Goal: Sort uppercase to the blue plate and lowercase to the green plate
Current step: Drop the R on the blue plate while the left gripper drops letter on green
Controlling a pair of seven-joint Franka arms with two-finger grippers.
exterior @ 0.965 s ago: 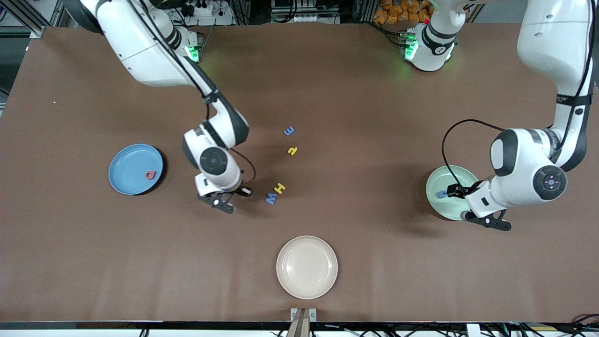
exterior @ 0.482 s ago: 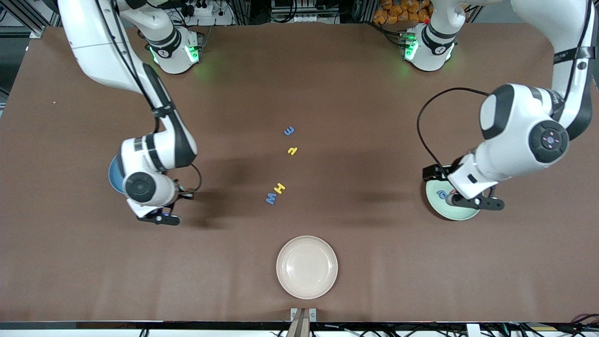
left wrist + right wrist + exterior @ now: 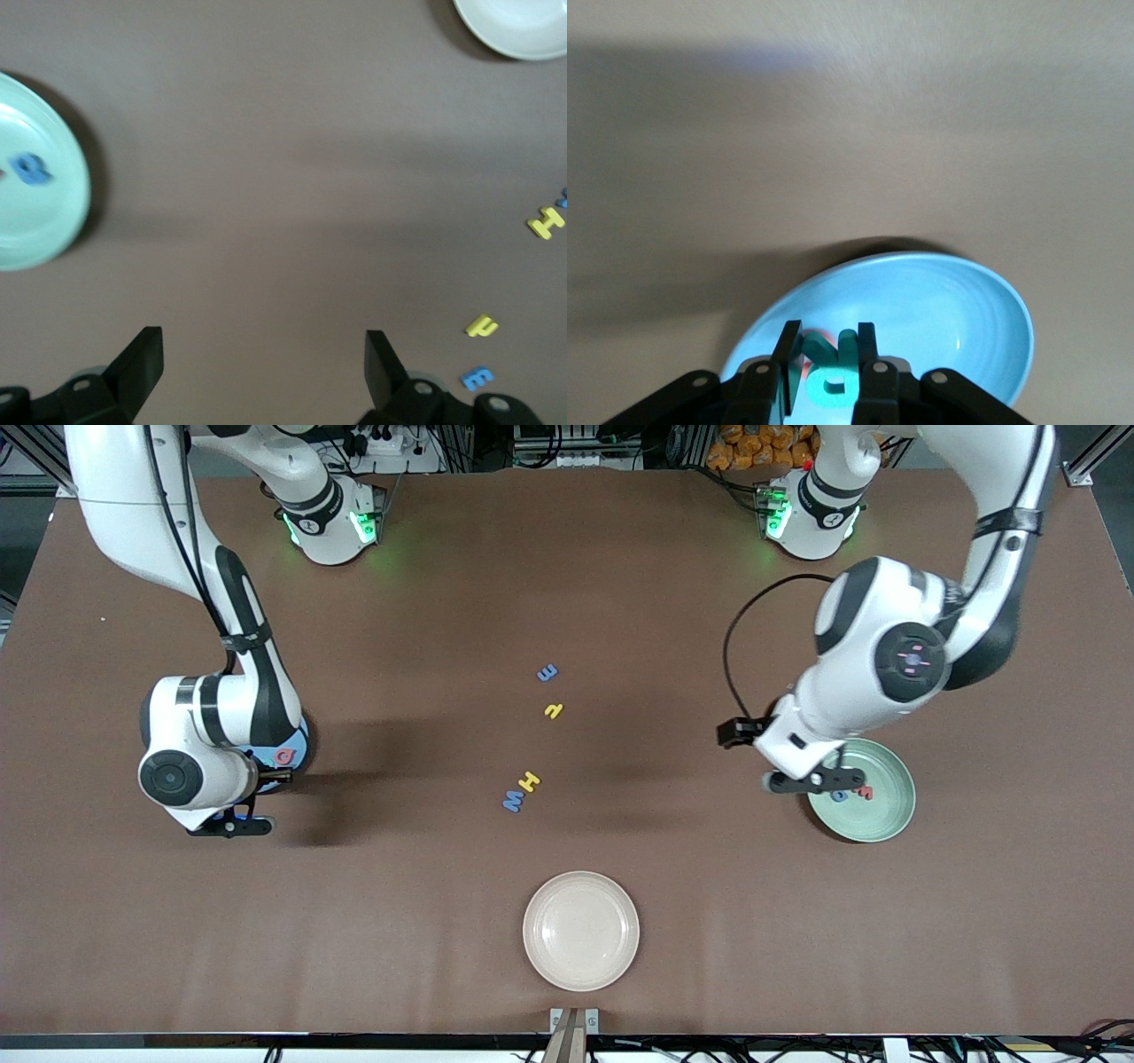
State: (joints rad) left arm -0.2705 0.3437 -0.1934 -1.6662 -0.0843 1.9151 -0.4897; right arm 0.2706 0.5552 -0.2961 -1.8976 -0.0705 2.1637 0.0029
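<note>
My right gripper (image 3: 232, 827) hangs over the blue plate (image 3: 303, 742), shut on the teal-green R (image 3: 833, 379), an uppercase letter. The arm hides most of that plate; the red Q (image 3: 283, 756) lies in it. In the right wrist view the blue plate (image 3: 957, 310) is right below the jaws. My left gripper (image 3: 811, 782) is open and empty high over bare table beside the green plate (image 3: 886, 815). In that plate lie two lowercase letters, the blue a (image 3: 841, 794) and a red one (image 3: 865, 791). On the table lie the yellow H (image 3: 530, 781), blue M (image 3: 513, 801), blue m (image 3: 547, 673) and a yellow lowercase letter (image 3: 554, 710).
A cream plate (image 3: 580, 930) sits near the table's front edge, nearer to the camera than the loose letters. The left wrist view shows the green plate (image 3: 40, 221) with the blue a (image 3: 29, 168), and the yellow H (image 3: 547, 221) farther off.
My right arm has carried the teal-green R from beside the M and H to over the blue plate. My left gripper has moved off the green plate's middle toward the table's centre.
</note>
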